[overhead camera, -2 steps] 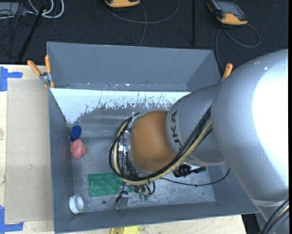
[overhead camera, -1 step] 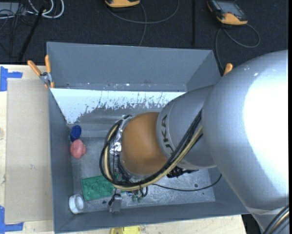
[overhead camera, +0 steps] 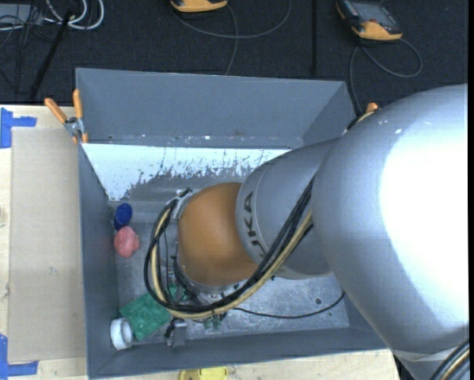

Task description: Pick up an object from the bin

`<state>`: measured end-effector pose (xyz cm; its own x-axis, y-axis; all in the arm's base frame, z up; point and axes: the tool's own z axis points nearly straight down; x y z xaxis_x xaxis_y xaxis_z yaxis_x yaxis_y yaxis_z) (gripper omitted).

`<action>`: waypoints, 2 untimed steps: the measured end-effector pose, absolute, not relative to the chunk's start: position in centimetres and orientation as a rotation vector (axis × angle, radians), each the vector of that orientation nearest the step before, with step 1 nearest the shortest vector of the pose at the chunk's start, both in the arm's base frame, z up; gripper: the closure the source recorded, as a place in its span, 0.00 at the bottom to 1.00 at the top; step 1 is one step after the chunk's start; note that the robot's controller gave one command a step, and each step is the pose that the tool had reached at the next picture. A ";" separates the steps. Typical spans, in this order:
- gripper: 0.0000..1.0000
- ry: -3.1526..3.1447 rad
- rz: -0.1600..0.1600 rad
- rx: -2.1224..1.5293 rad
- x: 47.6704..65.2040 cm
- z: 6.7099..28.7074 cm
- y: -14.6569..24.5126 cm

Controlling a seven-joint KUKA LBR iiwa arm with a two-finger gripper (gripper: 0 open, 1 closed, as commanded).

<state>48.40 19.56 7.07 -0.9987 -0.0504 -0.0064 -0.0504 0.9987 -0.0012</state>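
My gripper (overhead camera: 176,332) is low in the bin's front left corner, mostly hidden under the arm's orange cover. Just to its left lies a green flat thing (overhead camera: 147,315) with a speckled surface, partly covered by the arm's cables. A white round cap (overhead camera: 120,333) lies against the green thing's left end, near the bin's left wall. I cannot make out anything held by the gripper.
A pink rounded lump (overhead camera: 127,242) and a small blue thing (overhead camera: 123,213) just behind it lie by the left wall, left of the arm. The arm covers the bin's middle and right. Bare floor shows at the back and front right.
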 end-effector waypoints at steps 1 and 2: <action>0.00 3.134 -0.002 -0.069 48.5 7.1 19.4; 0.00 3.135 -0.001 -0.057 48.5 7.0 19.4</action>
